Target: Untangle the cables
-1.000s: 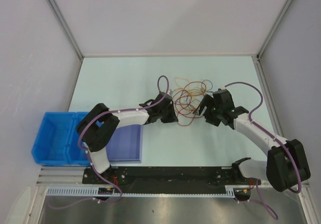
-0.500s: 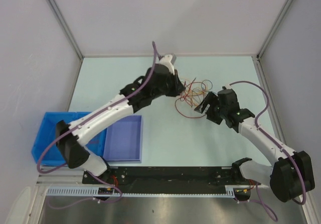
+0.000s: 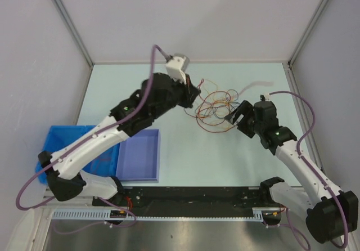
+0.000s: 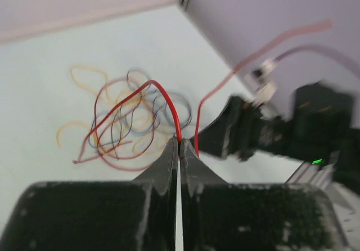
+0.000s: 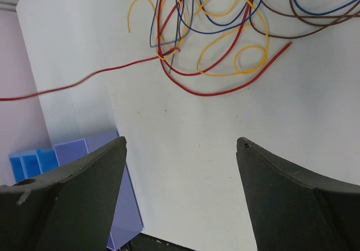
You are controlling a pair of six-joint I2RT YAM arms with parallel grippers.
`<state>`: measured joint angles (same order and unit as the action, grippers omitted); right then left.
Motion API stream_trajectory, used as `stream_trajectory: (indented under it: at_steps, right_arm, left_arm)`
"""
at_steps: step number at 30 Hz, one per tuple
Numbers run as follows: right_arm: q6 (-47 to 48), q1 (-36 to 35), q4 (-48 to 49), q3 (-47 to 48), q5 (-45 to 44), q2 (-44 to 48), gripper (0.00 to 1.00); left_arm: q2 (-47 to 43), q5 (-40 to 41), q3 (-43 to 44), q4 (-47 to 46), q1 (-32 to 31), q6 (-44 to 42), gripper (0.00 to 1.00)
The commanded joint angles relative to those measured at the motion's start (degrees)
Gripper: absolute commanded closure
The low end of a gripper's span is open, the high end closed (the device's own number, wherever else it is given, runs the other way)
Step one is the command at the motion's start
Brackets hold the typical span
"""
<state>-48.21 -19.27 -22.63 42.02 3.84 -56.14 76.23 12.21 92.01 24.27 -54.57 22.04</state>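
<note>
**Left gripper clenched on 1 red cable; right gripper released.**

The left fingertips are pressed together on the red cable, held above the table. From the pinch, 1 length arches down into the heap and 1 blurred length runs off to the right. The cables lie as 1 loose tangle of red, orange, yellow, blue and dark loops on the table's far middle, between the 2 grippers. The right gripper sits just beside the tangle's right edge, jaws wide apart and holding nothing; its wrist view shows bare table between the fingers and the tangle beyond. A blue bin and a purple tray sit near left, well apart from the tangle.
</note>
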Motion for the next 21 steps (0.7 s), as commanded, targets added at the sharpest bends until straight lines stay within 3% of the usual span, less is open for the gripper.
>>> stream_trajectory:
  at_steps: [1,6,15,21]
  right_arm:
    - [0.57,1.51,-1.36,0.25,-1.64,2.88,0.17]
    - [0.48,1.69,-3.29,0.26,-2.51,4.46,0.18]
    - [0.48,1.78,-3.47,0.17,-2.61,6.22,0.18]
    - [0.92,1.78,-3.65,0.17,-1.90,4.90,0.19]
  left_arm:
    - [0.07,-2.35,-13.85,-0.35,-0.19,2.47,1.00]
    - [-0.90,-4.91,-23.35,-3.00,-0.19,3.71,1.00]
    - [1.99,-4.99,-22.65,6.40,-0.45,-1.65,1.00]
    - [-2.48,-16.07,-30.39,-4.58,-4.84,0.90,1.00]
